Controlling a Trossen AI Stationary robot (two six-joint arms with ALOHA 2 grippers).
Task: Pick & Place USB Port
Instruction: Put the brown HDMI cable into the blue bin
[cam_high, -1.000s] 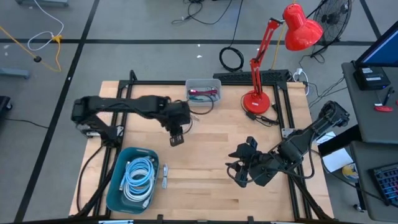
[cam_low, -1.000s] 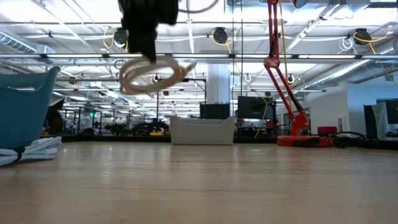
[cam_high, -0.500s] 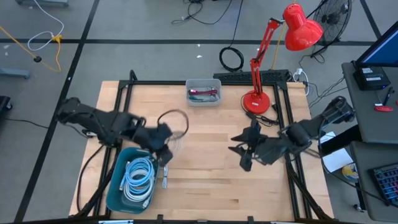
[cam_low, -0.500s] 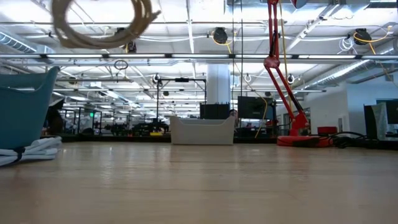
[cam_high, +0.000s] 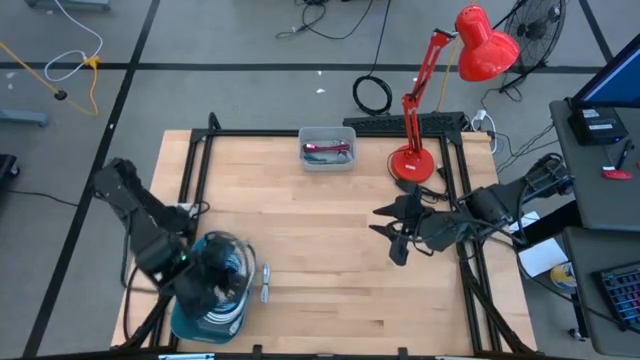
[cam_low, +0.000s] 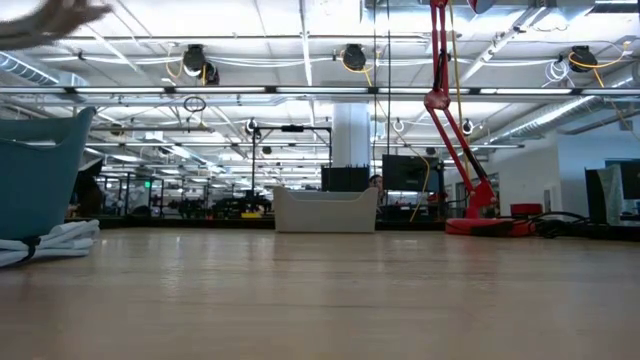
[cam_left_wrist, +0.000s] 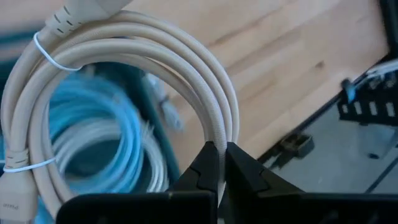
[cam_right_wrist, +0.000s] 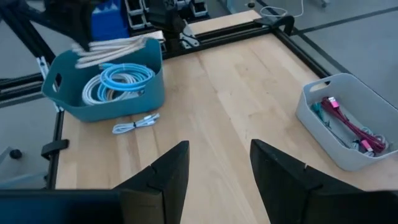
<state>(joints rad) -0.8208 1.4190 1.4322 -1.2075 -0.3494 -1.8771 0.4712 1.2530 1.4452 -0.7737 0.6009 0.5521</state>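
The left hand (cam_high: 205, 280) is clamped on a coil of beige cable (cam_left_wrist: 124, 93), the two fingers (cam_left_wrist: 211, 171) pinched together on one side of the loop. In the high view it hangs over the teal bin (cam_high: 180, 320) at the front left corner of the table (cam_high: 330, 250). A second ago it was near the middle of the table's rear half, just beside the small grey tray (cam_high: 327, 148); half a second ago it was at the bin's rear right corner with the coil hanging beside it. The coil is now over the bin's interior, above the blue and white cables (cam_right_wrist: 121, 81) already lying there. Whether it touches them cannot be told. In the low view only an edge of the coil (cam_low: 50, 15) shows at the upper left; earlier it hung in full view near the centre.

A small white bundled cable (cam_high: 265, 282) lies on the table just beside the bin's right wall, unmoved.

The grey tray, at the rear edge, holds magenta and teal cables (cam_right_wrist: 348, 121), as before. The red desk lamp (cam_high: 425, 110) stands at the rear right, unchanged.

The right hand (cam_high: 395, 232) waits above the right side of the table, its fingers part open and holding nothing. It has shifted slightly toward the rear since a second ago.
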